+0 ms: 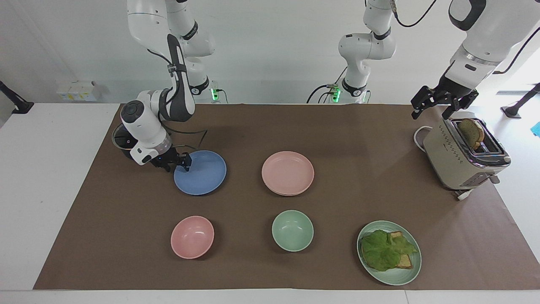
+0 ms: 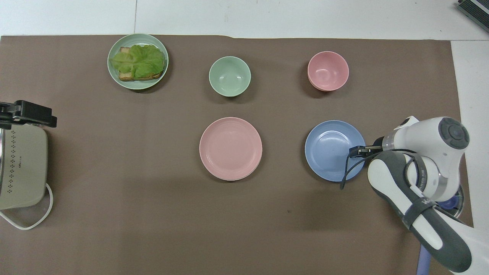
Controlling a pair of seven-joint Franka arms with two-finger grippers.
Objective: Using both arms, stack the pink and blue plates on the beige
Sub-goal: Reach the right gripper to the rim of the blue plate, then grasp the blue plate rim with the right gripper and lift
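- Blue plate (image 1: 201,172) lies flat toward the right arm's end; we see the right gripper (image 1: 183,161) low at its rim on that side, fingers straddling the edge, and cannot tell if they grip.
- Pink plate (image 1: 287,173) sits beside it mid-table, bare mat between them; a beige rim seems to peek from under it.
- Pink bowl (image 1: 192,237) and green bowl (image 1: 292,231) lie farther out.
- Left gripper (image 1: 436,102) waits apart over the toaster (image 1: 464,158).
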